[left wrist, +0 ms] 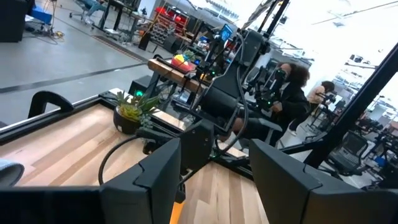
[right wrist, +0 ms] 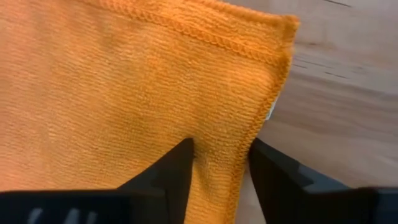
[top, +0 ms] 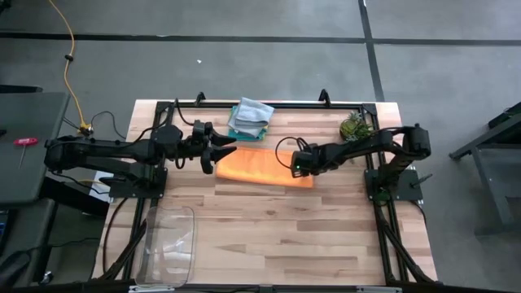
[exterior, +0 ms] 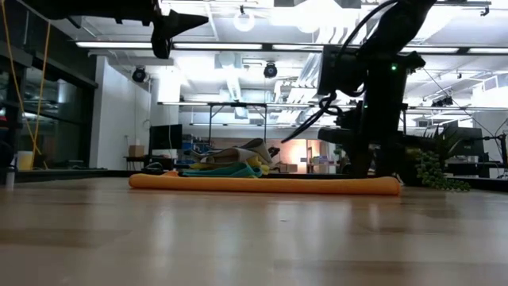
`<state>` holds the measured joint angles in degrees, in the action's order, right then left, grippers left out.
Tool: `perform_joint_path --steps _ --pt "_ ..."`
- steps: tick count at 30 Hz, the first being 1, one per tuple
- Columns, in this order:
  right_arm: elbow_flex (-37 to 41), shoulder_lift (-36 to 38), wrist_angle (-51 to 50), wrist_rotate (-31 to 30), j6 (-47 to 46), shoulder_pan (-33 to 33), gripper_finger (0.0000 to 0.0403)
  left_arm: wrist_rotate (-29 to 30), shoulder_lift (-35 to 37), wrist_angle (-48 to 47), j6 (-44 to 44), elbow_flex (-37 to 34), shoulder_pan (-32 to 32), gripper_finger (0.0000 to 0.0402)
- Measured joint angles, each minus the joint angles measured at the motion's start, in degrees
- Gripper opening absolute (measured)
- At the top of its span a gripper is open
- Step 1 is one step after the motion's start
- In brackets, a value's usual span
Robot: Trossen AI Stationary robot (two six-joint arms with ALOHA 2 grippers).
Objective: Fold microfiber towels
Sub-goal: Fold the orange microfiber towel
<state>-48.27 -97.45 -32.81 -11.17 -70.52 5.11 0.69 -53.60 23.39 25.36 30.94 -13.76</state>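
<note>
Orange microfiber towel (top: 264,167) lies as a long flat band on the wooden table (top: 269,236), just in front of the stacked teal, grey and yellow towels (top: 249,120), likely kept aside until their turn. The right gripper (right wrist: 221,163) is closing on its hemmed edge near a corner, seemingly to carry the next fold. The left gripper (top: 220,151) hovers released above the opposite end
</note>
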Motion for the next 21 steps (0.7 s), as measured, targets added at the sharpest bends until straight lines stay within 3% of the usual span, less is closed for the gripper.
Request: perform_joint_path --steps 10,16,21 --pt "0.0 0.4 -5.3 -0.5 6.0 -0.2 0.0009 0.0 0.0 0.0 1.0 0.0 -0.5 0.0179" --pt "0.8 5.1 -20.2 -2.2 10.5 0.1 0.0003 0.0 0.0 0.0 1.0 0.0 -0.5 0.0179" --pt "6.4 14.9 -25.2 -4.5 12.0 0.5 0.0002 0.0 0.0 0.0 3.0 0.0 -0.5 0.0179"
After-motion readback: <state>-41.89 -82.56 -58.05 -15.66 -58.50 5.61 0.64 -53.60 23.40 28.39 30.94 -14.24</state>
